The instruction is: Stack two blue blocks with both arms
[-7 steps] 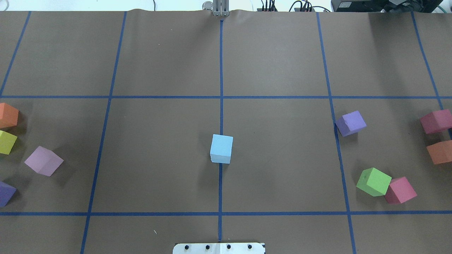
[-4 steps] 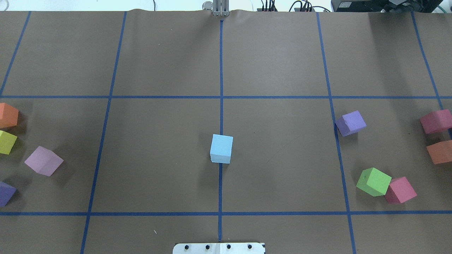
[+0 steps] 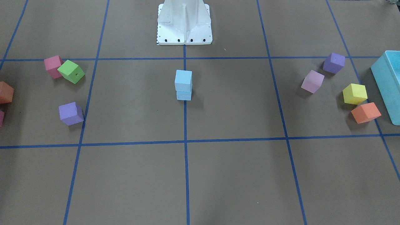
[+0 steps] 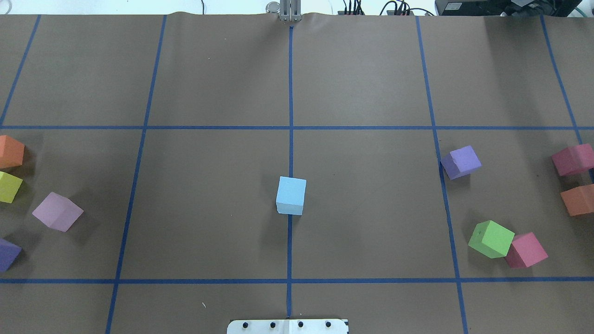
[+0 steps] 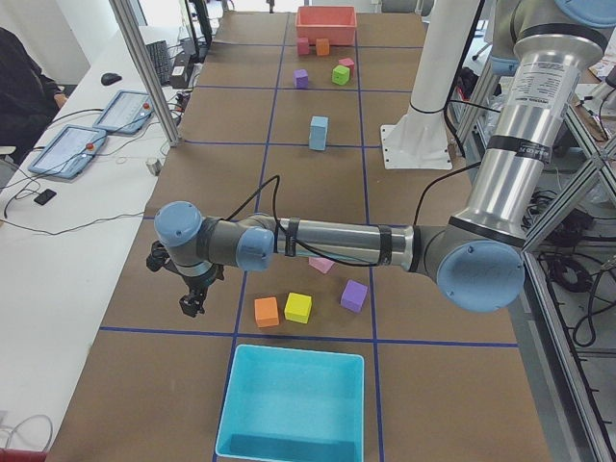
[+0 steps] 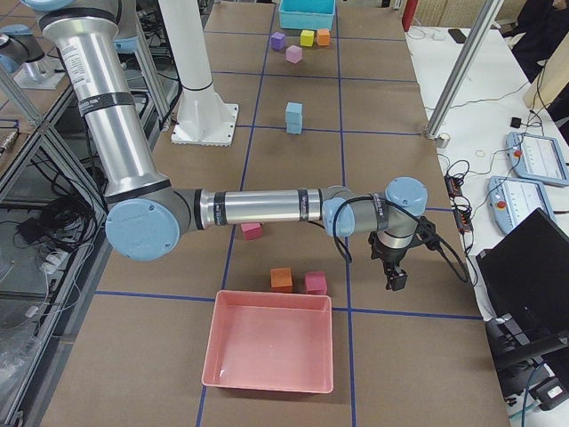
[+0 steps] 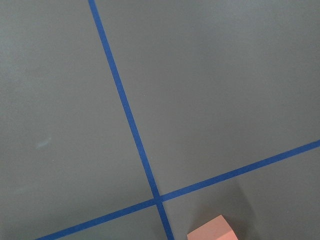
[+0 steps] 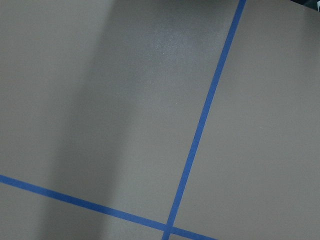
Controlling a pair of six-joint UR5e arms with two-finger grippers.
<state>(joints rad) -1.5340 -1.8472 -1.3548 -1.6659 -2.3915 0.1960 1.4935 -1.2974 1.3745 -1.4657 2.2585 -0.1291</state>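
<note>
The two pale blue blocks stand stacked on the centre tape line: the upper one (image 3: 183, 80) sits on the lower one (image 3: 183, 95). From overhead only the top block (image 4: 291, 192) shows well. The stack also shows in the left side view (image 5: 318, 133) and the right side view (image 6: 293, 117). No gripper touches it. My left gripper (image 5: 192, 303) hangs over the table's left end, near an orange cube. My right gripper (image 6: 394, 280) hangs over the right end. Both show only in the side views, so I cannot tell whether they are open or shut.
Coloured cubes lie at both ends: green (image 4: 491, 239), pink (image 4: 526, 250) and purple (image 4: 460, 162) on the right, lilac (image 4: 57, 211), yellow (image 4: 9, 187) and orange (image 4: 10, 151) on the left. A turquoise bin (image 5: 294, 404) and a pink bin (image 6: 269, 351) stand at the table ends. The white pedestal (image 3: 184, 22) stands at the robot's edge.
</note>
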